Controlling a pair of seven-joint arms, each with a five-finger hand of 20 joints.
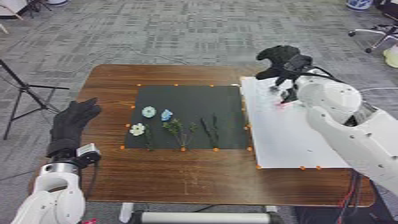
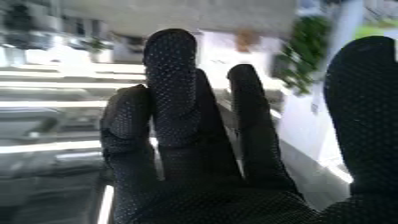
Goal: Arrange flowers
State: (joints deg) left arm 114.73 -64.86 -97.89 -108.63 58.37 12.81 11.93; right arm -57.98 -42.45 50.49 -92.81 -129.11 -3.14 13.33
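Beyond the right hand, grey carpet spread toward a wheeled chair; a black tripod stood outward from the left hand, beside the table.

On the table, flowers and stems lie on a mat left of the sheet.

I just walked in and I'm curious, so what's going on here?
A two-armed robot is on a flower-arranging job. Its right hand is open, fingers curved, near the far end of the white sheet; I see nothing held in it. The left hand waits open at the table's left side. On the dark mat lie a white flower, two bluish ones and some green sprigs.
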